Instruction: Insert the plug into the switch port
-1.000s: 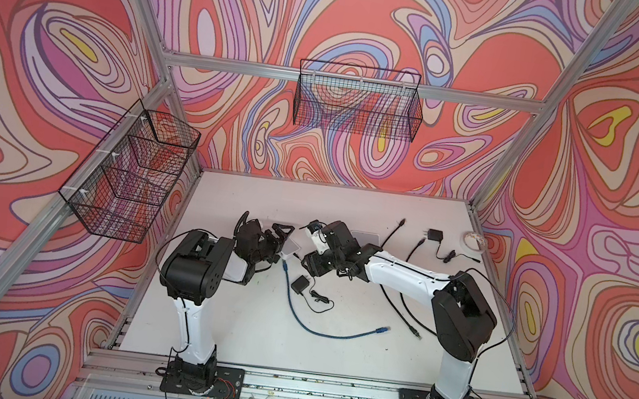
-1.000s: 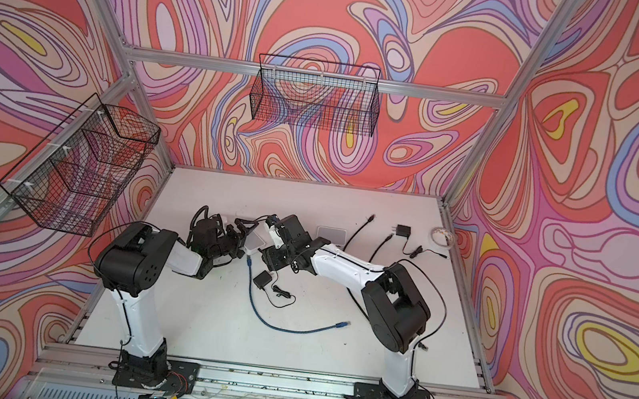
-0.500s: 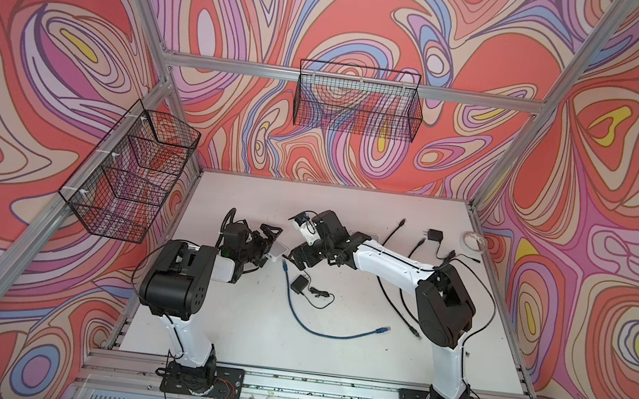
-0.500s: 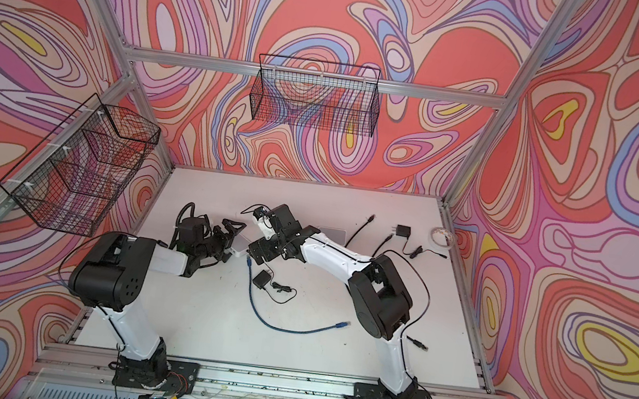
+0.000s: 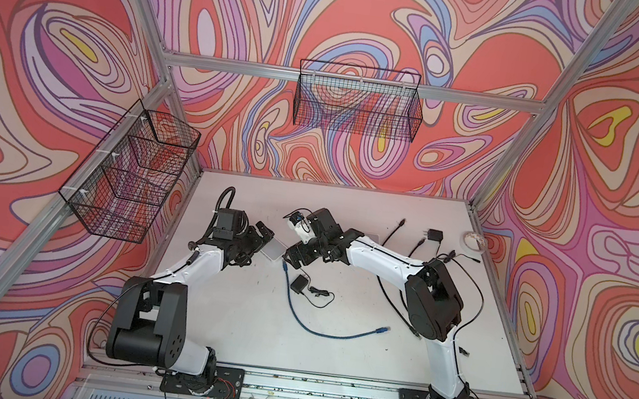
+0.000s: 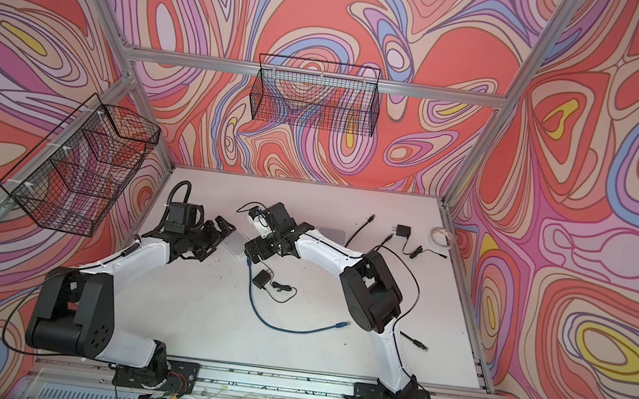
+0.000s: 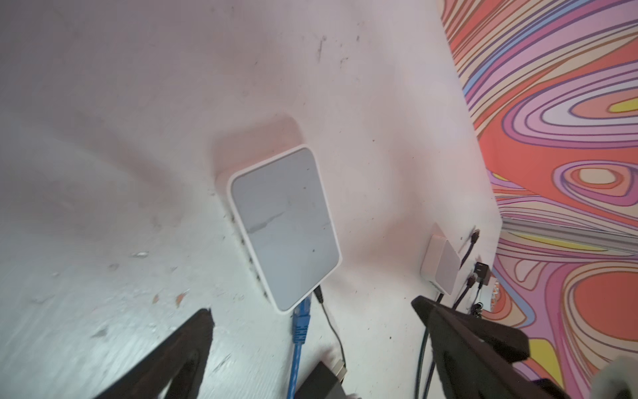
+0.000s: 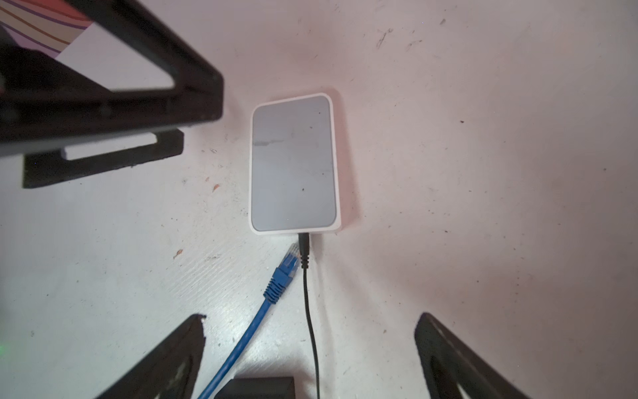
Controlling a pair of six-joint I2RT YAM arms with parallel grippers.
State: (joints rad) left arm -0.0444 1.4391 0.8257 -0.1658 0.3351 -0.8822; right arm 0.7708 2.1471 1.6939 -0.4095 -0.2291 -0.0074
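Flat on the scuffed white tabletop: a white rounded-rectangle plastic switch with a grey top face. Seated in one short end of that switch: a small black barrel plug, with a thin black cord trailing straight away from the switch.

Just beside the black barrel plug, at the same end of the switch: a clear-tipped blue network-cable connector, loose on the tabletop and in no port. Seems to stop just short of the switch edge from the right wrist camera, yet looks to be touching from the left wrist camera; hard to say which. Behind the connector, a blue cable running off away from the switch.

Along one long side of the switch: a row of dark slots, visible only from the left wrist camera.

For the left gripper: black fingers spread wide, gripping nothing, hovering just off the side of the switch away from the plug. For the right gripper: likewise spread wide and empty, poised near the plug end, above the two cables. In both top views, one gripper on each side of the switch.

Near the switch, on the side towards the robot bases: a black power-adapter block. Well apart from the switch, towards the patterned wall: a second white box among dark plugs.
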